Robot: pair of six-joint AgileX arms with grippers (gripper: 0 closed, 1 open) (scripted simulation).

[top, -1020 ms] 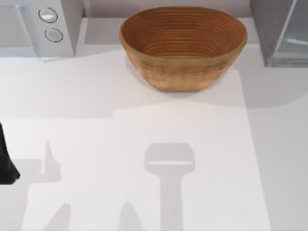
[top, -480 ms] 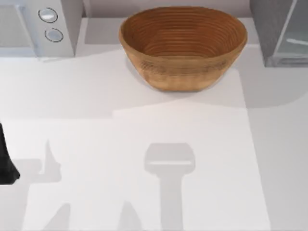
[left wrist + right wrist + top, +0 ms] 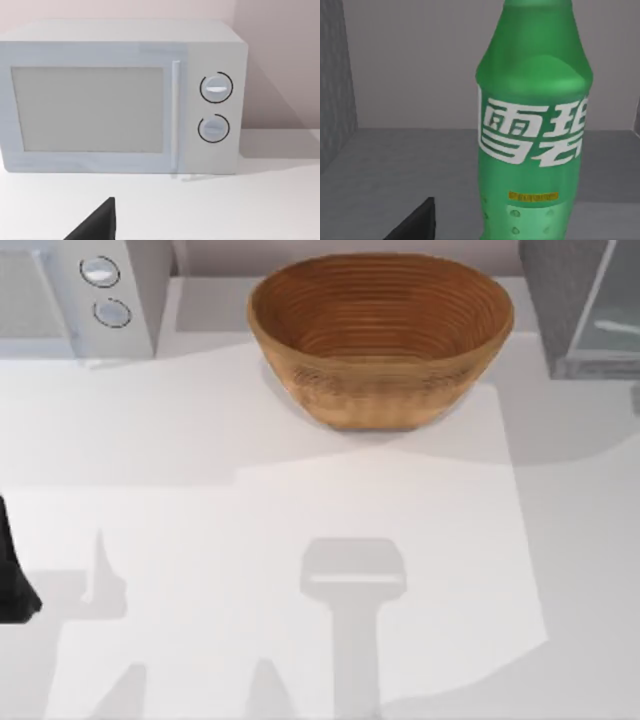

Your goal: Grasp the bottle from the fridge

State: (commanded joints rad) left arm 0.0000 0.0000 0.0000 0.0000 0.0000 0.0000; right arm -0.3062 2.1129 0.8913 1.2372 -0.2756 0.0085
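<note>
Right wrist view puts the bottle upright on the fridge floor, toward three o'clock; you'd judge it light, smooth, slightly squeezable, so grip the labelled waist gently, though whether either gripper's fingers are open can't be told.

Evenly and brightly lit, rendered look, no glare. Soft grey shadows across the white counter: a broad band below the woven bowl, arm-shaped silhouettes toward the near edge. Dimmer grey around the green bottle in the right wrist view. Slightly soft edges throughout; no visible edge distortion.
</note>
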